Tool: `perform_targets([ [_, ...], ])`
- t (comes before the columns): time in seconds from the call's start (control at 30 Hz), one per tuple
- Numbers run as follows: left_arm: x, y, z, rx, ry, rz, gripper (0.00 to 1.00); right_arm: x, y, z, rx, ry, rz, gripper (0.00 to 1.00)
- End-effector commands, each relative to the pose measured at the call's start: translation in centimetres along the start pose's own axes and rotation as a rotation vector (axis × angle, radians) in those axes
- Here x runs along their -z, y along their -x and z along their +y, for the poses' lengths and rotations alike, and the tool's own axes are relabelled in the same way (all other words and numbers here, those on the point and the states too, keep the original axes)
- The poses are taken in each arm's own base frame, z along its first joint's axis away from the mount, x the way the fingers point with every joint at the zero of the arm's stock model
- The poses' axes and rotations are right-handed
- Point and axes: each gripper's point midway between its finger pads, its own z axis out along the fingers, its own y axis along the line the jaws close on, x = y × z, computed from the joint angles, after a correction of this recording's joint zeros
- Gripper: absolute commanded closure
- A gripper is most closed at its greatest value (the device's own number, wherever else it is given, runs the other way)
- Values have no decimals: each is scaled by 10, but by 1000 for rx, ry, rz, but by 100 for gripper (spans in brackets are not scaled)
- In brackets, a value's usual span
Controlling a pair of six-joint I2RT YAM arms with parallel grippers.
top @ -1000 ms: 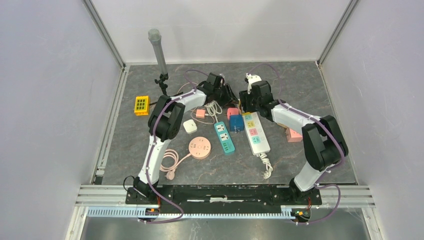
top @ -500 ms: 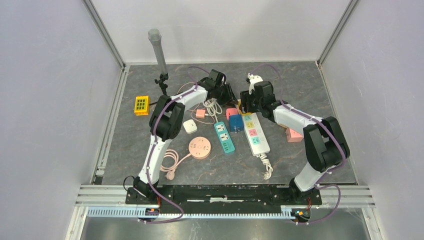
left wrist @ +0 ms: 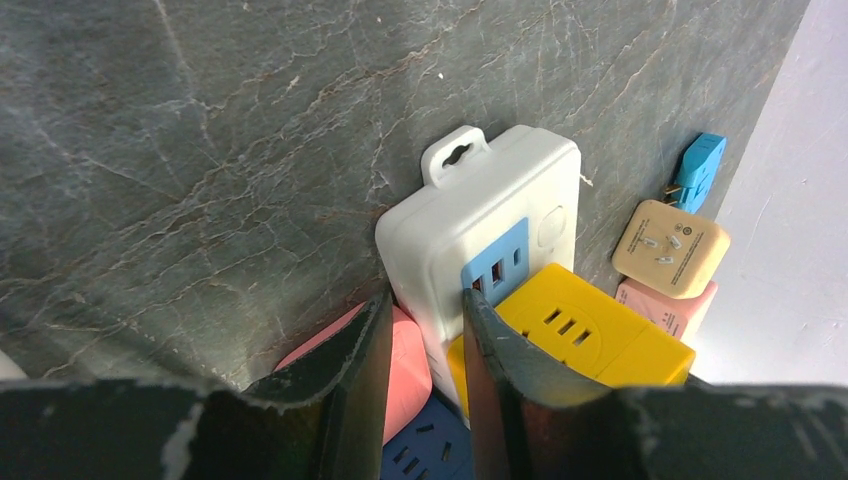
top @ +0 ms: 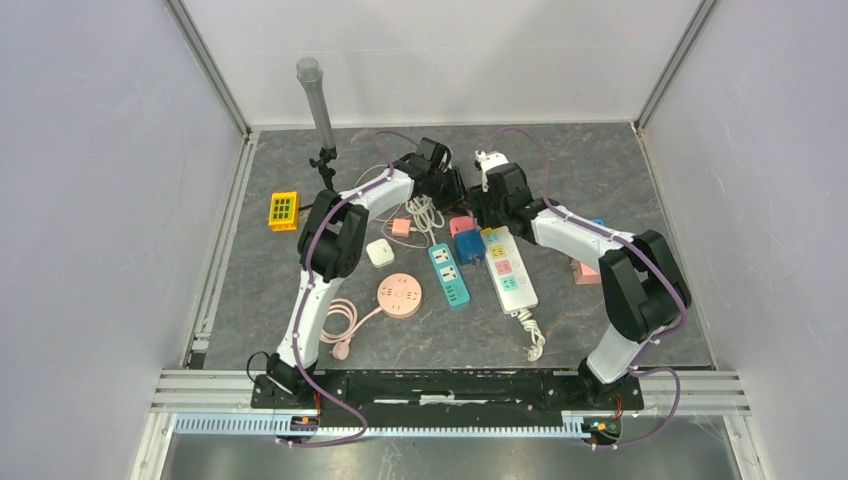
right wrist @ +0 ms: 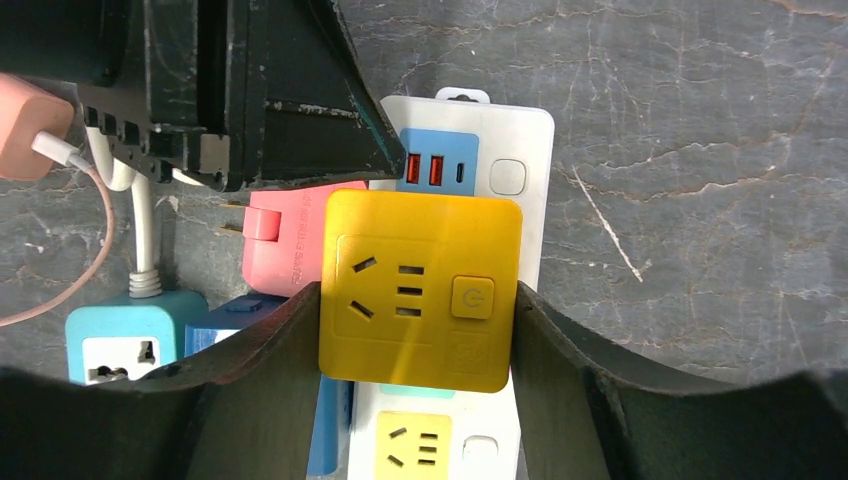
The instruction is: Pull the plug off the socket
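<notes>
A yellow plug [right wrist: 420, 290] with a power button sits plugged into the far end of a white socket strip [right wrist: 510, 140]. My right gripper [right wrist: 417, 292] is shut on the yellow plug, one finger on each side. My left gripper [left wrist: 425, 305] pinches the strip's far left edge beside the blue USB panel, with one finger between the strip [left wrist: 480, 200] and a pink adapter [left wrist: 405, 360]. From above, both grippers meet at the strip's far end [top: 487, 235].
A pink adapter [right wrist: 285, 250], a dark blue adapter [right wrist: 230, 315] and a teal strip [top: 449, 275] crowd the white strip's left side. Beige [left wrist: 670, 248] and light blue [left wrist: 700, 170] adapters lie on its other side. A round pink socket [top: 400, 297] and yellow block [top: 283, 210] lie left.
The left gripper's jaws have narrowed onto the strip's far edge. The right arm has shifted slightly left, and the strip's far end has swung left with it.
</notes>
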Motion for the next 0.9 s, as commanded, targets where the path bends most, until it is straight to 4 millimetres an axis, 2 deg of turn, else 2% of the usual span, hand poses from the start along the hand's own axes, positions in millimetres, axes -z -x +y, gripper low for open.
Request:
perform_targets([
  [0.0,-16,-23,44,-11,137,64,62,14,34,3,-106,110,-107,100],
  [0.1,-17,-24,46,-4,144,63,63,11,31,7,-104,123,-100,100],
  [0.23,-17,-24,47,5,150,63,63,9,29,25,64,93,-104,100],
  [0.33,-18,-24,48,5,154,59,63,10,28,15,73,68,-94,100],
  [0.57,-19,-25,45,0,166,57,63,17,36,-9,-100,163,-146,100],
  [0.73,-23,-27,44,-10,179,74,63,9,26,15,10,154,-106,100],
  [0.87,-22,-27,44,-13,183,74,63,6,24,11,38,100,-90,100],
])
